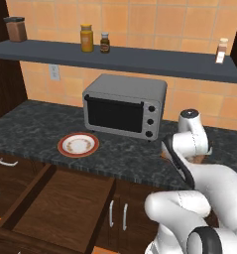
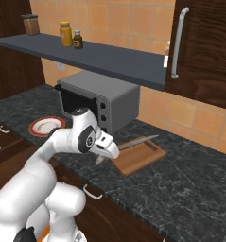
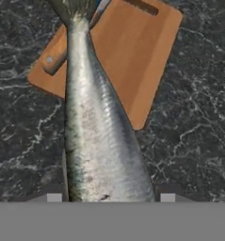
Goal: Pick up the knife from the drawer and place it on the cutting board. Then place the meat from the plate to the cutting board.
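One fish-shaped piece of meat (image 3: pixel 97 127) hangs clamped in the gripper (image 3: pixel 107 200) above the cutting board (image 3: pixel 132 52), beside the knife (image 3: pixel 57 56). Released now, it probably tips off the board's edge.

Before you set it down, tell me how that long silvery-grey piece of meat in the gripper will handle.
The meat extends straight from the gripper without drooping, so it probably acts stiff. Its glossy, scaled-looking skin may be slippery. Being long and rounded, it could roll once laid on the light-brown wooden cutting board beside the tan-handled knife.
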